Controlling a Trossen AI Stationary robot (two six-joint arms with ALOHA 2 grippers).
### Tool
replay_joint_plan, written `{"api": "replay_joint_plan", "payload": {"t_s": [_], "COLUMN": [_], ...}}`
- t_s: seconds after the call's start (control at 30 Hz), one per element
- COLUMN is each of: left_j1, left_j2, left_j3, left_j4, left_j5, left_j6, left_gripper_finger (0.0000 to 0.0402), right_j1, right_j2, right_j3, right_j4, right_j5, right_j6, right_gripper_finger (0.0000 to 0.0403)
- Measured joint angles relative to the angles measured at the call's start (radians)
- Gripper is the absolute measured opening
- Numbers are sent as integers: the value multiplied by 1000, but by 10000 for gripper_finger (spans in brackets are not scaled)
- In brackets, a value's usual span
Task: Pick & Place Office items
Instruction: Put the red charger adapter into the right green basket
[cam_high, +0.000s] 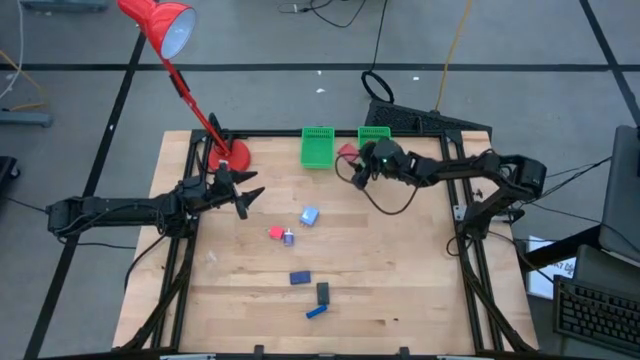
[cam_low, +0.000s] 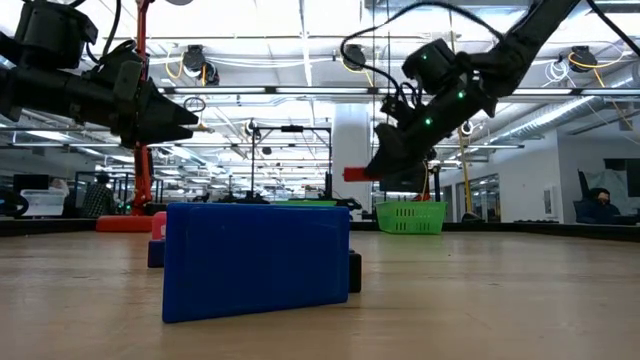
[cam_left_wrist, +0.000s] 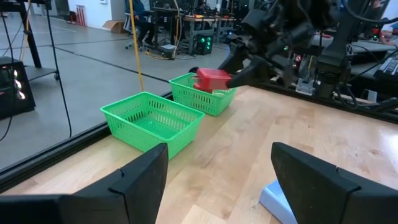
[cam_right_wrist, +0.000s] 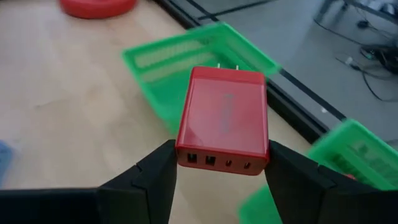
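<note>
Red hard plastic: the item in hand is a red charger block (cam_right_wrist: 222, 121), with two metal prongs at its far end and a row of ports on the near face. The right pincer (cam_right_wrist: 221, 168) grips it by its two side faces, just behind the ports, and holds it in the air between the two green mesh baskets, near the far edge of the table (cam_high: 400, 290).

Handling, judged: rigid, light for its bulk, smooth glossy shell, so probably a little slippery. The flat parallel sides are the sensible place to hold it. Prongs are the only delicate part; keep them clear of the mesh on release.

Containers: left basket (cam_high: 317, 146) looks empty from above and from the left wrist view. Right basket (cam_high: 373, 134) is partly hidden by the right arm; a trace of red may show inside in the right wrist view, but I cannot tell what it is.

Left pincer (cam_high: 247, 197) stands open and empty, above the table near the red lamp base (cam_high: 229, 155).

On the table, not yet placed: pale blue cube (cam_high: 309, 216), small red piece (cam_high: 276, 233), dark blue oblongs (cam_high: 300, 278), black oblong (cam_high: 323, 292).
</note>
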Motion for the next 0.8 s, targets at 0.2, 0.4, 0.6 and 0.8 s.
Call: {"api": "replay_joint_plan", "payload": {"t_s": [0.2,0.4,0.6,0.8], "left_j1": [0,0,0,0], "left_j2": [0,0,0,0], "left_j3": [0,0,0,0], "left_j4": [0,0,0,0], "left_j5": [0,0,0,0], "left_j6": [0,0,0,0], "left_gripper_finger": [274,285,296,289], "right_j1": [-75,-129,-159,-189], "right_j2": [0,0,0,0], "right_j3": [-37,-51,-51,-51], "right_j4": [43,99,98,98], "right_j5": [-39,-106,-106,-106], "right_j6": [14,32,19,14], "right_gripper_finger": [201,201,201,201]}}
